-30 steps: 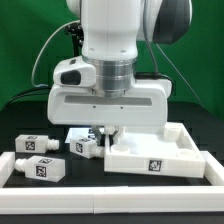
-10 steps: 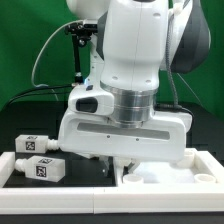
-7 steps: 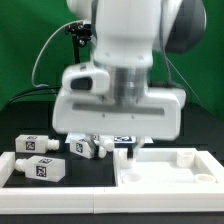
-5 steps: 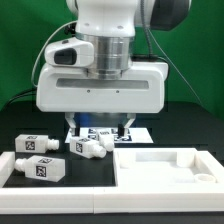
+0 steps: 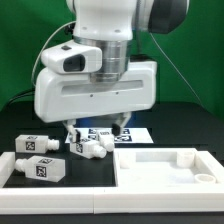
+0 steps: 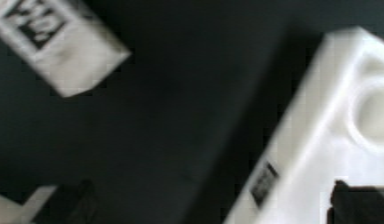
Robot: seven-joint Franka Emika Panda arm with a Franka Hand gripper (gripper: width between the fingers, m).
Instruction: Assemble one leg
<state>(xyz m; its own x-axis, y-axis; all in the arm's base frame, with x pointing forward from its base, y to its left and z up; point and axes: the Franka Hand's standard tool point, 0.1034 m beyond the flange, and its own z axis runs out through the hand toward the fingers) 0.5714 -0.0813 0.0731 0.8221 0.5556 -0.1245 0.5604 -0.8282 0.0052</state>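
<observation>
The arm (image 5: 100,60) is hanging over the table, its gripper (image 5: 97,130) spread wide with nothing between the fingers. The square panel (image 5: 150,176) is lying near, at the exterior view's right. The leg (image 5: 88,147) is lying on its side just beside the panel's left edge, its long axis running left-right and its rounded end pointing toward the panel.

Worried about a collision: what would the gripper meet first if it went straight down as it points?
Most likely the bare black table, between a leg and the white panel, though the panel's edge lies close beside that line.
</observation>
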